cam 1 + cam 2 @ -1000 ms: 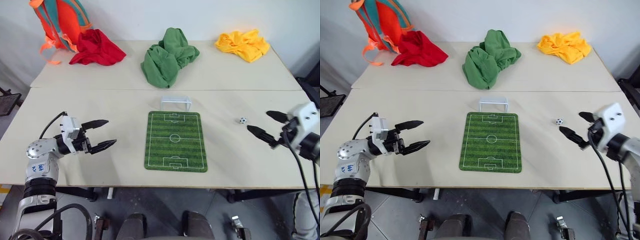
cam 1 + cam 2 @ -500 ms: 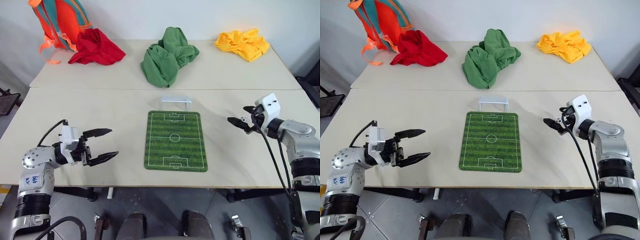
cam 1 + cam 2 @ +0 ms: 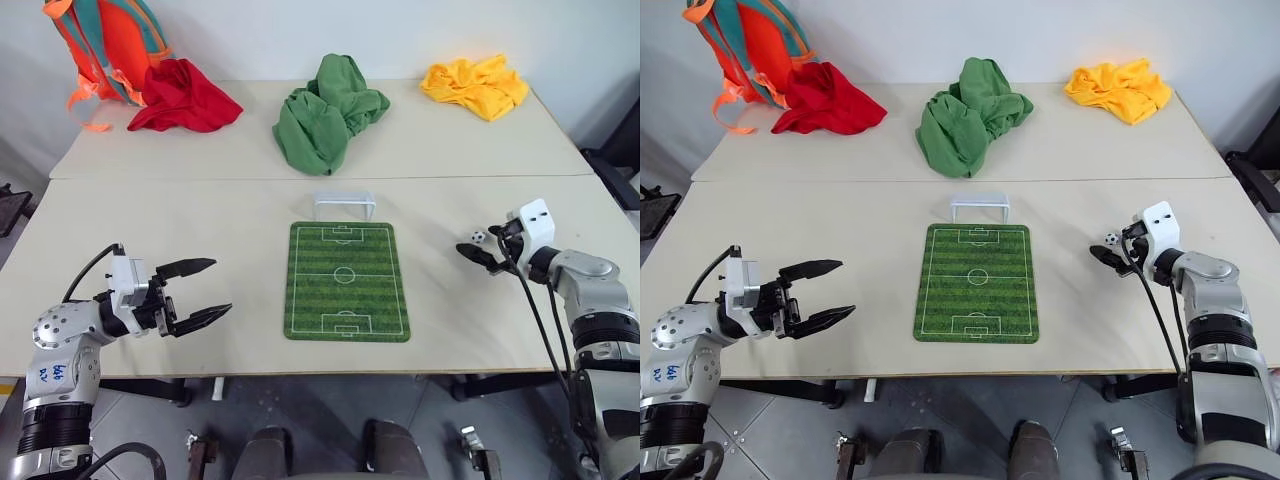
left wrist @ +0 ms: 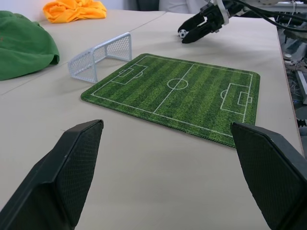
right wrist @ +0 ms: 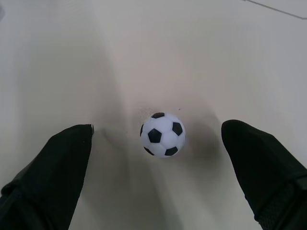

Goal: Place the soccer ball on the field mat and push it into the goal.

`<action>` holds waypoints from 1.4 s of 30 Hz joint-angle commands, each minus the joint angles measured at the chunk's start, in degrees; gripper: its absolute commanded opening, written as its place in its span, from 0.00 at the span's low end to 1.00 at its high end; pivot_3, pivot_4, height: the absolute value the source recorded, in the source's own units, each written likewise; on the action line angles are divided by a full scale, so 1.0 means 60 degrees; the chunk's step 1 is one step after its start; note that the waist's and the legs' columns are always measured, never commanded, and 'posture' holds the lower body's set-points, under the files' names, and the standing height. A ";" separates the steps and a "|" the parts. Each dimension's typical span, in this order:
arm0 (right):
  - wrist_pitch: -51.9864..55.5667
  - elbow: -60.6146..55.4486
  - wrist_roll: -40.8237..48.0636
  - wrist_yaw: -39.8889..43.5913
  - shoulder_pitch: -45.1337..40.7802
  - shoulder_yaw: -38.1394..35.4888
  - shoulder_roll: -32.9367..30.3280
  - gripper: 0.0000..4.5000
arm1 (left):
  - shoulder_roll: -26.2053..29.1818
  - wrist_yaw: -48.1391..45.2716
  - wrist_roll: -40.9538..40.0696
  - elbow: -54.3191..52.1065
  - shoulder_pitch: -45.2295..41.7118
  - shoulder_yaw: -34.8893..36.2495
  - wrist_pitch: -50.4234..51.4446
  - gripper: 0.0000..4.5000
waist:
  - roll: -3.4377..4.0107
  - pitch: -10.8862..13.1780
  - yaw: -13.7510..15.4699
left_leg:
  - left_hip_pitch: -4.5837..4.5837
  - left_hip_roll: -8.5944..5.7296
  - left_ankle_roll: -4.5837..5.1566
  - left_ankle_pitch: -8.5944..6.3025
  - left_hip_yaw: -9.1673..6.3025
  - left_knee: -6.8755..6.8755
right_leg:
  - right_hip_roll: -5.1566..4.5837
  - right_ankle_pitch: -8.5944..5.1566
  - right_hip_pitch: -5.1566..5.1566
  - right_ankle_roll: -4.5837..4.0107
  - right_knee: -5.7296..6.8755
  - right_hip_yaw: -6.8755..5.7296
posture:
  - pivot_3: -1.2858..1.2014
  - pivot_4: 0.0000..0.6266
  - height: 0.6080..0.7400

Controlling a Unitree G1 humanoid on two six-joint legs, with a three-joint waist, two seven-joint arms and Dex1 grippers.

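Nothing is done yet — the soccer ball [image 3: 478, 237] sits right of the field mat [image 3: 346, 280], ungripped between the wide-open right gripper [image 5: 160, 158] fingers; lifting, placing and pushing into the goal [image 3: 343, 205] remain — the left gripper [image 3: 200, 291] gapes empty at lower left.

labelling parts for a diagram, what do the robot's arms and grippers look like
Each arm has silver-grey rounded joint housings and black ribbed segments. Each gripper, left and right, has two black tapered fingers with textured pads on a white boxy wrist block. Black cables loop along both arms. Blue handwritten marks sit on the left arm's housing.

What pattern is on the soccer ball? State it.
White with black pentagon patches; the soccer ball shows best in the right wrist view.
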 commanded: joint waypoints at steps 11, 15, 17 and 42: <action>-0.0062 0.0715 0.0115 -0.0052 -0.0602 -0.0406 0.0216 0.25 | -0.0016 0.0133 -0.0058 0.0024 -0.0356 0.0029 -0.0217 1.00 | 0.0000 0.0000 -0.0008 | 0.0000 0.0002 -0.0002 -0.0002 0.0000 0.0015 | 0.0001 0.0000 0.0002 0.0000 0.0006 0.0002 | 0.52 0.24 1.00; 0.0905 -0.2159 0.0509 0.0344 0.0123 -0.0268 0.0188 0.19 | 0.0024 -0.0048 0.0032 0.0185 -0.0155 -0.0034 -0.0377 1.00 | 0.0016 0.0010 0.0007 | -0.0003 0.0004 -0.0002 -0.0003 0.0000 0.0012 | 0.0001 0.0000 -0.0002 0.0000 0.0005 0.0002 | 0.52 0.24 1.00; 0.1864 -0.3855 0.0744 0.0377 0.0477 -0.0178 0.0186 0.19 | 0.0019 -0.0138 0.0072 0.0394 -0.0191 -0.0107 -0.0440 1.00 | 0.0027 0.0016 0.0003 | -0.0005 0.0003 -0.0002 -0.0004 0.0000 0.0013 | 0.0001 0.0000 -0.0006 0.0000 0.0006 0.0003 | 0.52 0.24 1.00; 0.5575 -1.1984 0.0885 0.1534 0.1911 0.5321 0.0566 0.19 | -0.0318 -0.2708 0.0068 0.3110 -0.0511 -0.0954 -0.2846 1.00 | 0.0026 0.0026 0.0024 | -0.0011 0.0009 0.0014 -0.0049 0.0005 0.0048 | 0.0007 0.0000 -0.0011 0.0001 0.0014 0.0004 | 0.52 0.24 1.00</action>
